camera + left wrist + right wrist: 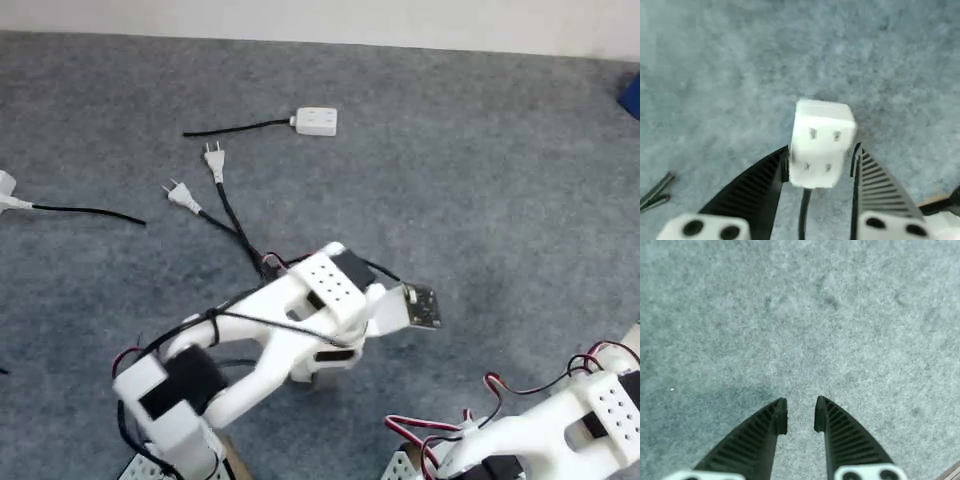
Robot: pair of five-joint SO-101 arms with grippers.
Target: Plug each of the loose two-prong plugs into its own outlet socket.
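A white outlet block (821, 145) with several sockets on its face sits between the fingers of my left gripper (821, 155), which is partly open around it; its black cable (802, 212) trails back toward the wrist. In the high view the left arm (300, 320) is bent low over the carpet and hides that gripper. Two loose two-prong plugs (212, 153) (177, 190) lie beyond it, their black cords running under the arm. Another white outlet (315, 121) lies farther back. My right gripper (800, 414) hangs over bare carpet, narrowly open and holding nothing.
A white plug-like piece (5, 190) with a black cord lies at the far left edge. The right arm (560, 430) sits at the lower right corner. A blue object (632, 95) shows at the right edge. Grey carpet (480, 200) covers the table.
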